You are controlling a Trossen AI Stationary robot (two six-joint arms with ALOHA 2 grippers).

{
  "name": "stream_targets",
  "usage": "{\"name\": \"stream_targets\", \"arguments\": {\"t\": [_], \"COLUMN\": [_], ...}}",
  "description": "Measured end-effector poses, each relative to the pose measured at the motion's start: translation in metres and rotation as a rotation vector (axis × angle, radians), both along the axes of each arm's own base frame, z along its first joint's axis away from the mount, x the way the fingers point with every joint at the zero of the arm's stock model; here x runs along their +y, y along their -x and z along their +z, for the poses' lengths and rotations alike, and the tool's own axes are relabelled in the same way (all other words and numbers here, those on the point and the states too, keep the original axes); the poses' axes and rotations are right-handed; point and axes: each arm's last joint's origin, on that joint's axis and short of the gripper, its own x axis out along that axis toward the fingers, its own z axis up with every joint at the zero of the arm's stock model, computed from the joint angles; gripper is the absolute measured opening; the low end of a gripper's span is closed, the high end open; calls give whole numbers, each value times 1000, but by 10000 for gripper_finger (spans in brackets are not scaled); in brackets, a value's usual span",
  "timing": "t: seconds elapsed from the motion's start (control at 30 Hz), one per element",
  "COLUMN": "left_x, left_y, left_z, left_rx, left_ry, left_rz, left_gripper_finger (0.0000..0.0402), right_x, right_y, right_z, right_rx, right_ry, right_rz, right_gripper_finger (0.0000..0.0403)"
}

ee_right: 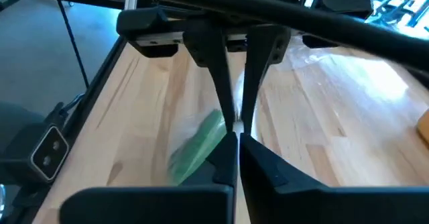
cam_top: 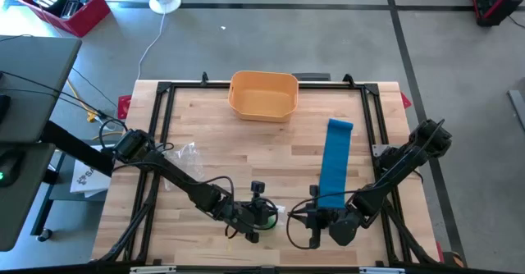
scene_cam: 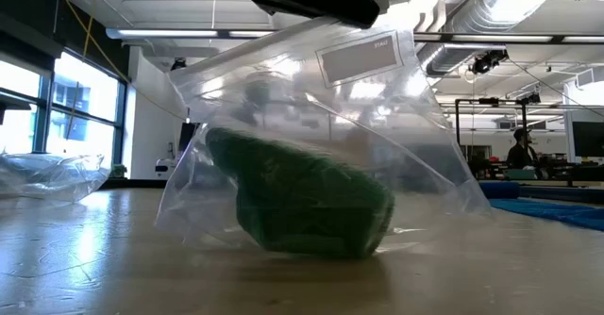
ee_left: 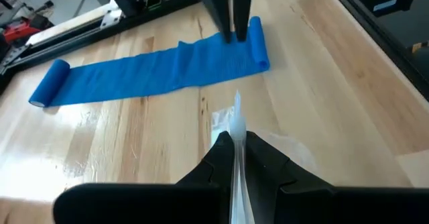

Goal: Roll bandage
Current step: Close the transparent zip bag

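Observation:
A clear zip bag (scene_cam: 311, 117) with a green bandage roll (scene_cam: 302, 202) inside it hangs between my two grippers near the table's front edge. My left gripper (cam_top: 256, 219) and my right gripper (cam_top: 294, 221) face each other, the left shut at the bag's top, the right just short of it. The green roll also shows in the right wrist view (ee_right: 198, 143). A blue bandage (cam_top: 336, 163) lies spread flat on the table beside my right gripper. Its far end (ee_left: 50, 93) is rolled up. My left gripper pinches a thin upper edge of the clear bag (ee_left: 235, 113) between its two shut fingers, coming level from the table's left. The bag hangs below with the roll low in it; whether it touches the table, I cannot tell. My right gripper is starting to open just short of the bag's top opposite the left fingers (ee_right: 221, 83), coming level from the table's right. It holds nothing.
An orange basket (cam_top: 262, 93) stands at the far middle of the table. A second, crumpled clear bag (cam_top: 184, 153) lies at the left, also in the low view (scene_cam: 47, 174). The black frame rail (cam_top: 385, 134) borders the table.

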Motion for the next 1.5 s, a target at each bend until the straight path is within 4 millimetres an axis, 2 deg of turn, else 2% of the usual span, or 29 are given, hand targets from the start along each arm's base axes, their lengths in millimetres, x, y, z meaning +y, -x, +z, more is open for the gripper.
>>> {"name": "stream_targets", "arguments": {"t": [0.13,0.3,0.53,0.73,0.9,1.17,1.27,1.4,1.5], "left_x": [-3,-7,-12,-12,-11,-11,-12,-12,-12], "left_y": [1,3,2,1,0,0,0,1,1], "left_z": [1,3,11,12,12,13,13,13,12], "left_rx": [-17,-29,-104,-112,-117,-120,-119,-118,-110], "left_ry": [-6,6,18,32,36,52,53,51,47], "left_rz": [1,-4,-17,-15,-13,-7,-7,-7,-6], "left_gripper_finger": [16,16,16,16,16,16,16,16,16], "right_x": [0,8,16,14,12,16,17,17,17], "right_y": [-6,-2,8,7,2,-5,-6,-8,-8], "right_z": [12,16,13,9,5,-15,-17,-17,-17], "right_rx": [-100,-123,-112,-94,-59,-46,-60,-66,-73], "right_ry": [-27,54,130,162,145,214,205,204,199], "right_rz": [9,58,58,50,117,53,52,50,22], "right_gripper_finger": [55,104,118,110,106,100,74,16,7]}}
